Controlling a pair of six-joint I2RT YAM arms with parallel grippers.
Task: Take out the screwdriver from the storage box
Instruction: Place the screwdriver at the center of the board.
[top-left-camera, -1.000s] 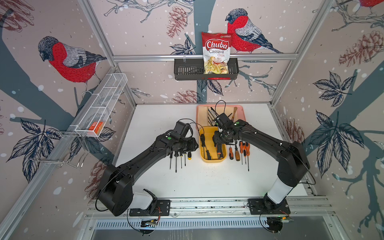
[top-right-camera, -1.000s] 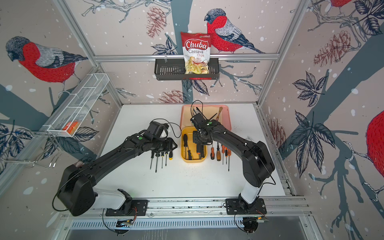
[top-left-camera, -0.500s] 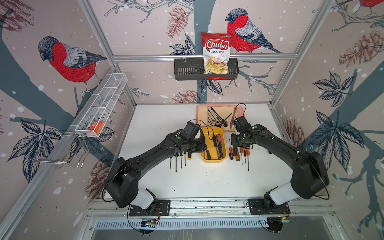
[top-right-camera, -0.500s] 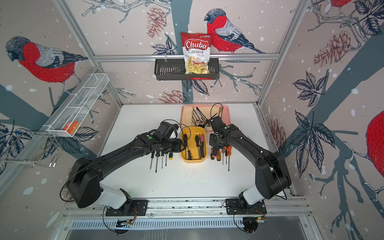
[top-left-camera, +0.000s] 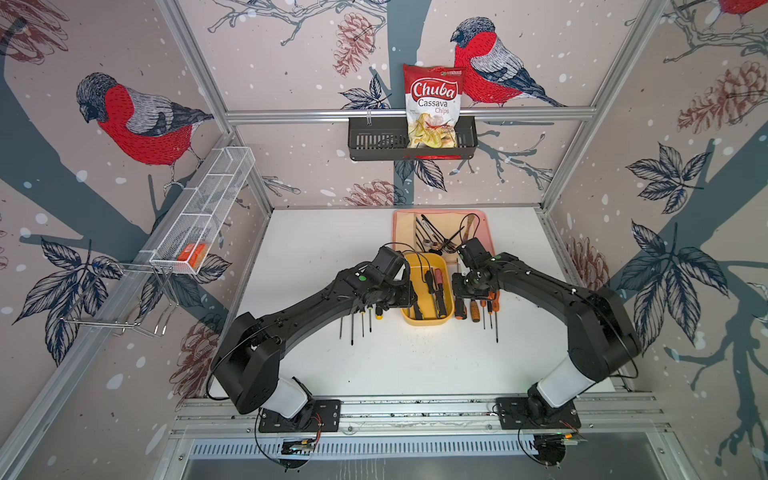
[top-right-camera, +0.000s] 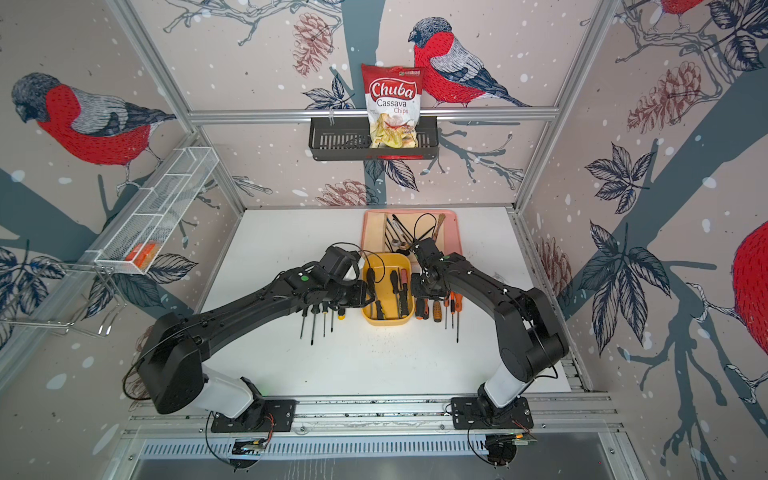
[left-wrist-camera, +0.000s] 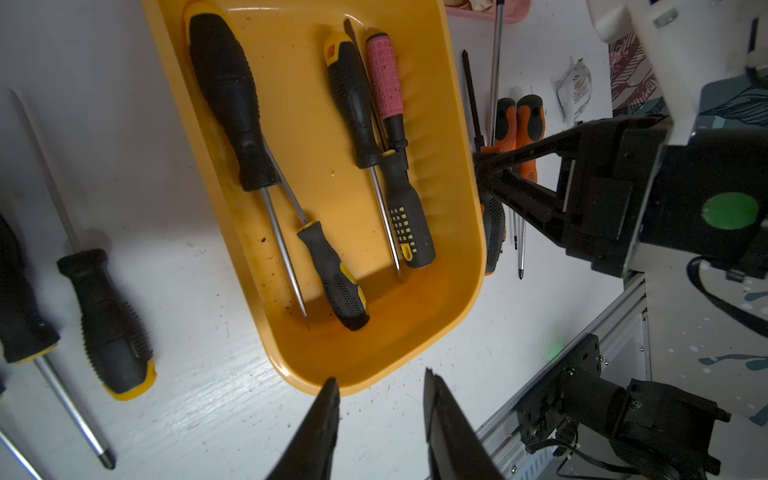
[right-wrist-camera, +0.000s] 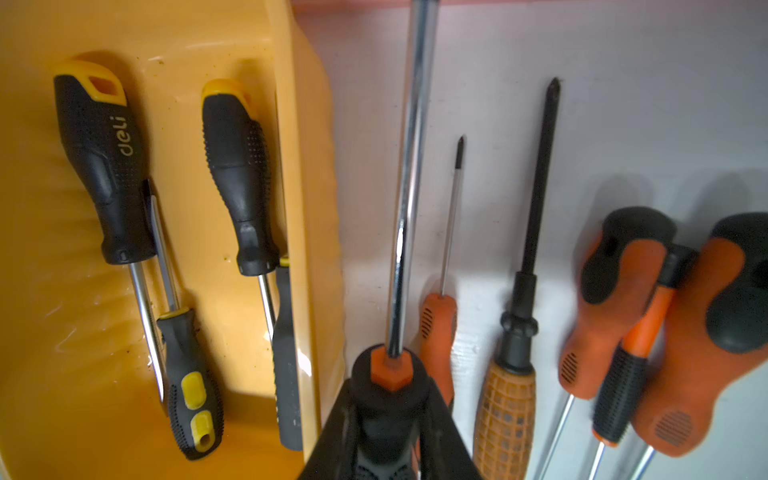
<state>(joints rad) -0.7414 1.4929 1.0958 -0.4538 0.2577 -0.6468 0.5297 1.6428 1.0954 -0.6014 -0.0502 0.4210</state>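
The screwdriver (right-wrist-camera: 405, 208) I am looking at has a black handle with an orange collar and a long shiny shaft. It is outside the storage box (top-left-camera: 419, 262), just beside its long wall on the right side. The right gripper (right-wrist-camera: 390, 390) holds it: both jaws are closed on the black handle, and the shaft points to the back of the table, along the wall of the box. I cannot tell if it touches the table (top-left-camera: 415, 365) or hangs a little above it.

On its other side lies a row of orange-handled screwdrivers (top-left-camera: 473, 309) on the white table, near each other and about parallel.

The storage box is yellow and stands in the middle of the table, between my two arms. In the left wrist view I count five other screwdrivers (left-wrist-camera: 226, 95) inside it, lying along its length; one has a pink handle.

The left gripper (left-wrist-camera: 380, 378) is at the rim of the box, near a rounded corner. Its jaws stand apart and nothing is between them.

Left of the box there is a row of black-handled screwdrivers (top-left-camera: 361, 316). Behind the box lies a pink tray (top-left-camera: 486, 232) with some thin tools.
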